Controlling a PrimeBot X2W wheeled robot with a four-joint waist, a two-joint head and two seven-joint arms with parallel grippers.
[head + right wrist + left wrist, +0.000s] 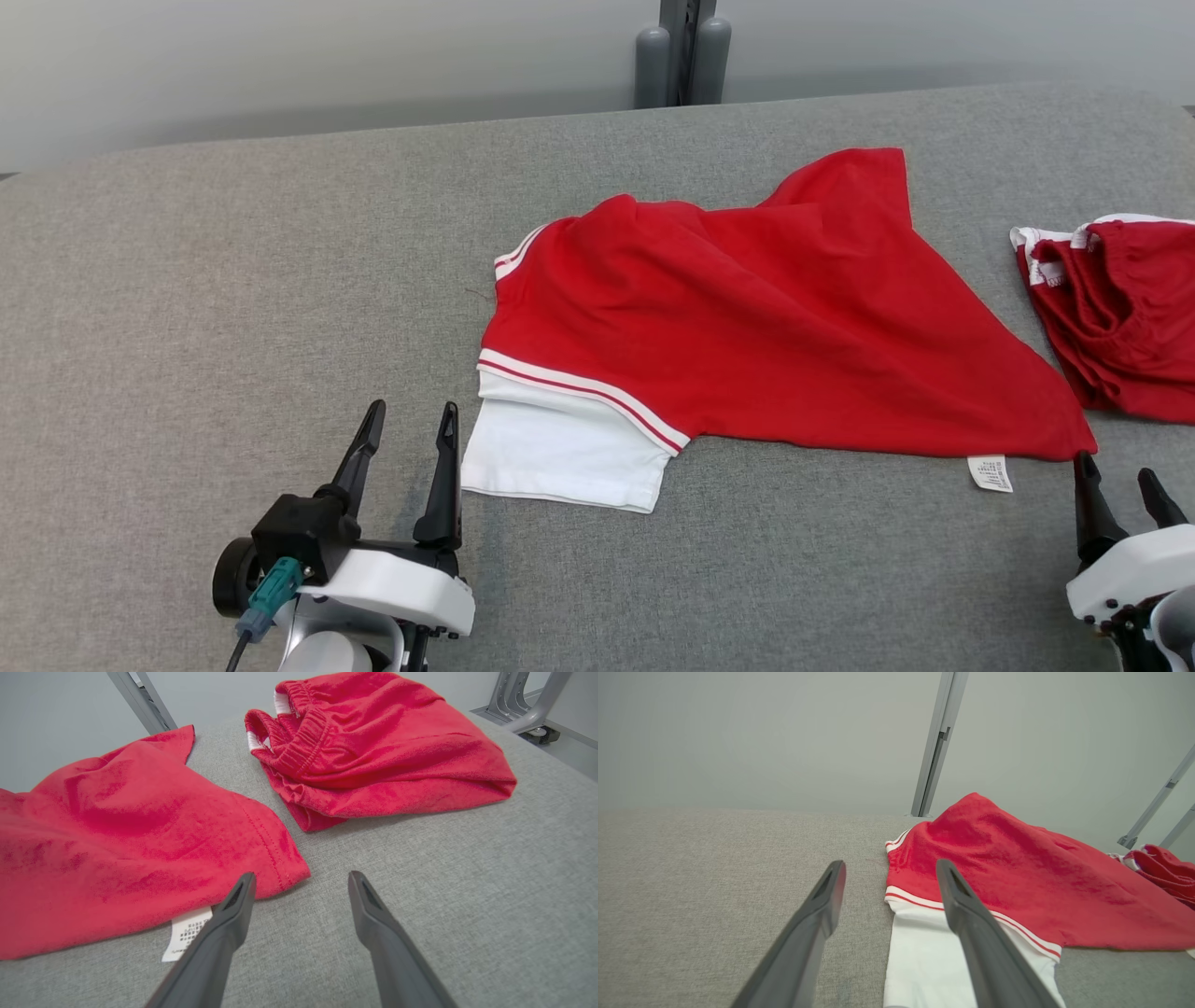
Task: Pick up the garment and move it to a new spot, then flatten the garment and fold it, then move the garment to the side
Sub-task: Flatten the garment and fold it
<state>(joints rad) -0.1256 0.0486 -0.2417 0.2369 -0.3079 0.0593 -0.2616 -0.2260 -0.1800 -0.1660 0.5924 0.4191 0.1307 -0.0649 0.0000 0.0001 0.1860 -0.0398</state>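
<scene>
The garment (747,317) is a red shirt with white-striped trim and a white sleeve (560,453), lying rumpled on the grey padded table (233,280). Its white label (991,472) sticks out at the near right corner. My left gripper (411,420) stands open just left of the white sleeve, with nothing between its fingers. In the left wrist view the left gripper (889,875) points past the sleeve's edge (924,947). My right gripper (1116,481) is open just below the shirt's right corner. Seen from the right wrist, the right gripper (301,886) is empty beside the red hem corner (285,863).
A second red garment (1120,317) with an elastic waistband lies bunched at the table's right edge, and again in the right wrist view (373,742). A grey metal post (681,51) stands behind the table's far edge. Bare grey surface stretches across the left half.
</scene>
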